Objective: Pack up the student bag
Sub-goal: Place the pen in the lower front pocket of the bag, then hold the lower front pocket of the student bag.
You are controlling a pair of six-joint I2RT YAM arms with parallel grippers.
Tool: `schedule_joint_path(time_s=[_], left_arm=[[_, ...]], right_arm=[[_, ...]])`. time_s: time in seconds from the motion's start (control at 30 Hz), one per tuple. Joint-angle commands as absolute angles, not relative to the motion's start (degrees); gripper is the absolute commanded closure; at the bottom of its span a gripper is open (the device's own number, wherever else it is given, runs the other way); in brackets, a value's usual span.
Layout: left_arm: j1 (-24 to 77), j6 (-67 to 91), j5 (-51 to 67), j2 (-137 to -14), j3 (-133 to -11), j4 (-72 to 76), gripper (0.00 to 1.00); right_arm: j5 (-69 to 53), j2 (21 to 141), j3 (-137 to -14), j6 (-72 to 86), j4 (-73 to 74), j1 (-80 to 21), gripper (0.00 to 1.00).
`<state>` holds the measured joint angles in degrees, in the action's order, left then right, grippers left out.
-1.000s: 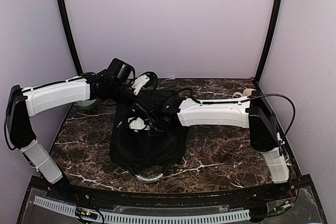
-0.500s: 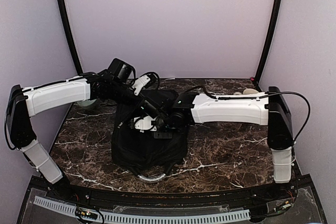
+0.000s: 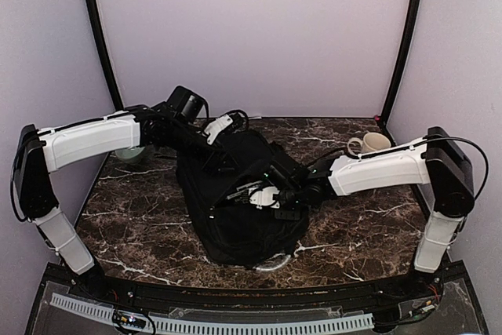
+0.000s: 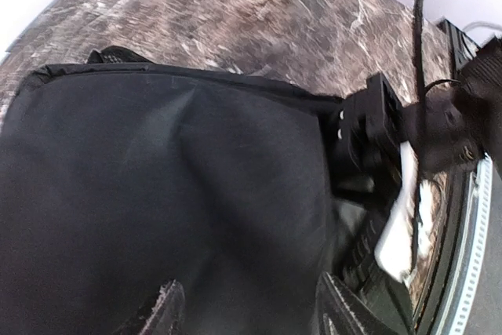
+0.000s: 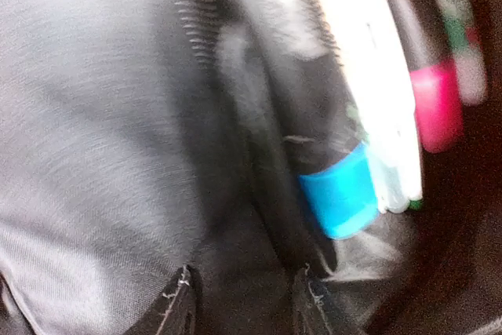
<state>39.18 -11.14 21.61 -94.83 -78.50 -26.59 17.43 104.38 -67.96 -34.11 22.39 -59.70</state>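
The student bag (image 3: 235, 217), a big black fabric backpack, lies in the middle of the marble table, its pale loop handle (image 3: 271, 263) at the near end. My left gripper (image 3: 223, 147) hovers over the bag's far end. In the left wrist view its jaws (image 4: 251, 315) stand open above smooth black fabric (image 4: 157, 178). My right gripper (image 3: 255, 194) reaches into the bag's opening from the right. In the right wrist view its jaws (image 5: 243, 300) stand apart, with a fold of the bag's lining (image 5: 118, 115) between them. Markers (image 5: 376, 115) with blue and pink caps lie inside.
A cream mug (image 3: 372, 143) stands at the back right of the table. A pale green bowl (image 3: 129, 152) sits at the back left, under my left arm. The right arm's black wrist (image 4: 376, 139) shows at the bag's edge in the left wrist view.
My left gripper has opened and let go of the bag. The right arm drew back to the right, and the bag shifted right. The mug is uncovered.
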Motion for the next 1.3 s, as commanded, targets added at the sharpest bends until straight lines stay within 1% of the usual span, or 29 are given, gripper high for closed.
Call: schedule_joint_path(time_s=[0.0, 0.1, 0.2, 0.27, 0.4, 0.53, 0.63, 0.8, 0.83, 0.87, 0.9, 0.93, 1.03, 1.13, 1.27], left_arm=[[38.46, -6.98, 19.07, -92.45, -79.65, -26.25, 0.39], [38.46, -1.36, 15.49, -89.31, -75.32, -24.43, 0.39], [38.44, 6.02, 11.09, -84.08, -69.57, -22.39, 0.38], [38.44, 11.45, 7.67, -79.73, -64.55, -19.84, 0.36], [38.48, 21.58, 6.88, -72.77, -55.13, -15.28, 0.29], [38.54, 30.63, 6.39, -70.32, -48.79, -12.2, 0.29], [38.64, 36.74, 7.23, -68.83, -44.07, -8.68, 0.29], [40.01, 44.76, 9.93, -67.26, -38.79, -4.23, 0.29], [40.64, 46.09, 10.02, -67.31, -38.01, -3.76, 0.26], [41.33, 47.64, 9.33, -67.46, -37.52, -4.03, 0.17], [42.23, 48.99, 8.39, -67.68, -37.1, -3.98, 0.14], [42.98, 50.09, 8.06, -68.05, -36.56, -3.12, 0.13], [45.23, 53.86, 7.3, -69.31, -34.82, -0.6, 0.14], [46.76, 56.69, 7.6, -71.16, -33.11, 3.9, 0.16], [48.12, 58.37, 9.09, -74.93, -32.76, 8.67, 0.15]], right_arm=[[16.47, 102.77, -63.15, -35.09, 22.5, -51.6, 0.58], [12.45, 100.95, -62.81, -36.13, 24.67, -49.14, 0.58], [2.5, 97.06, -61.53, -40.26, 33.35, -49.23, 0.59], [-2.68, 93.36, -61.24, -40.86, 38.31, -49.84, 0.59], [-10.43, 86.77, -63.95, -40.9, 47.38, -50.36, 0.58], [-17.39, 84.56, -69.23, -39.63, 51.76, -50.15, 0.58], [-22.87, 85.21, -72.55, -37.06, 49.67, -49.68, 0.58], [-23.82, 89.15, -78.76, -30.66, 39.83, -49.3, 0.58], [-25.12, 90.23, -80.14, -29.66, 38.49, -49.01, 0.58], [-26.78, 90.78, -81.73, -28.94, 37.2, -48.59, 0.58], [-28.34, 92.71, -82.26, -27.84, 35.36, -48.2, 0.58], [-29.15, 93.74, -82.16, -26.12, 32.9, -47.63, 0.58], [-30.0, 96.98, -81.08, -22.56, 27.06, -46.45, 0.59], [-28.43, 101.49, -80.87, -19.81, 25.8, -46.1, 0.61], [-28.31, 105.62, -77.14, -17.3, 23.62, -46.14, 0.63]])
